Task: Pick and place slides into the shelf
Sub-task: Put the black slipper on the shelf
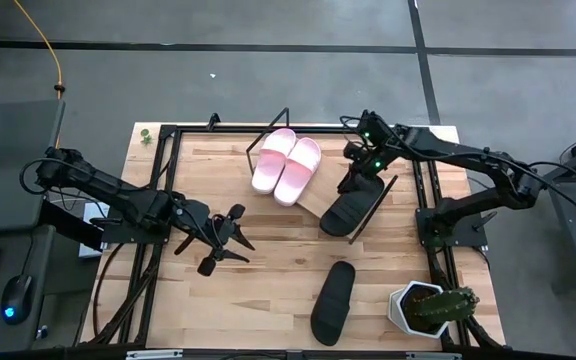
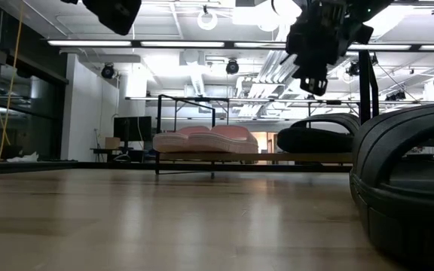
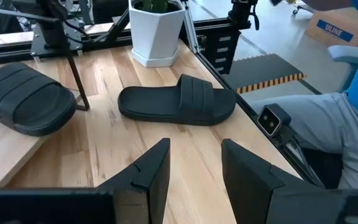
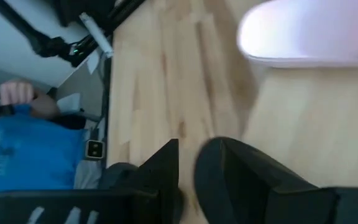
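Observation:
Two pale pink slides (image 1: 286, 166) lie side by side on the tilted light-wood shelf (image 1: 311, 203), also seen in the low view (image 2: 206, 138). One black slide (image 1: 352, 211) rests on the shelf's right part, its toe end past the lower edge. The other black slide (image 1: 333, 300) lies flat on the table near the front edge, and the left wrist view shows it too (image 3: 179, 102). My right gripper (image 1: 361, 180) hovers above the shelved black slide (image 2: 319, 137), raised clear of it (image 2: 315, 79), open by a narrow gap (image 4: 188, 162). My left gripper (image 1: 230, 240) hangs open over the table's left middle (image 3: 194, 162).
A white hexagonal pot (image 1: 410, 304) with a cactus (image 1: 446, 306) stands at the table's near right corner, close to the loose black slide. Black frame rails (image 1: 160, 200) run along both table sides. A person in blue (image 4: 17, 149) sits beyond the table edge.

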{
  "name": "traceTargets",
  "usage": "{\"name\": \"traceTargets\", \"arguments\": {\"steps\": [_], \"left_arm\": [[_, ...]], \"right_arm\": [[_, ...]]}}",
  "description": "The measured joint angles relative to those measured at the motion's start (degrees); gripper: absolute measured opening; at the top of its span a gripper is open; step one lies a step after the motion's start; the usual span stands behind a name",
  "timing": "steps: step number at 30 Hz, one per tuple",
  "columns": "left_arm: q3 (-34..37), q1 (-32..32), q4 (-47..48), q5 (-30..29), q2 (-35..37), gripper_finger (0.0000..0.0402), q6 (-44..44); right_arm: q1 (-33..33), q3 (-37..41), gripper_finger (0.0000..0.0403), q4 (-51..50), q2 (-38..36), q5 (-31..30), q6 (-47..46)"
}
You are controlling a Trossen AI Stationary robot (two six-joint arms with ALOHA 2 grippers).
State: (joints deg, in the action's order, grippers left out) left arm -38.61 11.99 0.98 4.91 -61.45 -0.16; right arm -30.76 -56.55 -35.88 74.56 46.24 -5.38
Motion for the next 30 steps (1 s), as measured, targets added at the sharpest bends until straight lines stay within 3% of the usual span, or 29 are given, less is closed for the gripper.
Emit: {"name": "traceTargets", "arguments": {"steps": [8, 22, 30], "left_arm": [[-0.28, 0.02, 0.48, -1.51, 0.07, 0.0128, 6.19], [-6.82, 0.02, 6.88, -1.55, 0.11, 0.0128, 12.44], [-6.91, 0.02, 8.21, -5.96, 0.11, 0.0128, 12.39]], "right_arm": [[9.17, 0.00, 0.0110, 7.73, 0.00, -1.31, -5.87], [22.71, 0.00, 0.0110, 8.11, -0.02, -7.31, -13.22], [29.43, 0.00, 0.0110, 9.08, -0.02, -15.77, -16.33]]}}
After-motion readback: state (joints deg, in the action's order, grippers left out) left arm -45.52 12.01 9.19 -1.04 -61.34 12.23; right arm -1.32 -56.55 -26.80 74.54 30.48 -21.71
